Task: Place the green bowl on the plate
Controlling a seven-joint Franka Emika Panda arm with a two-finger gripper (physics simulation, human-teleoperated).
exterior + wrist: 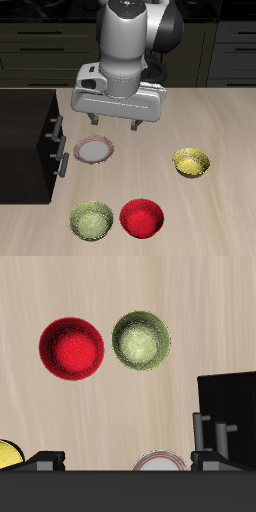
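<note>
Count on the table (pixel 215 120): three bowls, one plate, one dark cabinet, one arm.

Bowls, one of each colour. The green bowl (pixel 91 220) sits upright near the table's front edge, resting on the wood, not on the plate. The red bowl (pixel 141 218) stands just beside it, rims close but apart. The yellow bowl (pixel 191 162) stands alone, farther back and well apart from the other two. All three appear empty.

The plate (pixel 93 150), pinkish rim with pale centre, lies flat on the table. Taking the green bowl as clock centre in the exterior view, the plate is at 12 o'clock, the red bowl at 3 o'clock, and the yellow bowl at about 2 o'clock. Nothing rests on the plate.

The dark cabinet (pixel 28 135) stands beside the plate, its drawer handles facing the plate.

The gripper (pixel 117 125) hangs above the table, close to the plate's back rim, touching nothing. Its two fingers point down and stand spread apart, with nothing between them.

Wrist view: green bowl (pixel 141 340) and red bowl (pixel 71 348) appear side by side, both seen whole from above. Only an arc of the plate (pixel 160 460) and a sliver of the yellow bowl (pixel 8 455) show past the gripper body.
</note>
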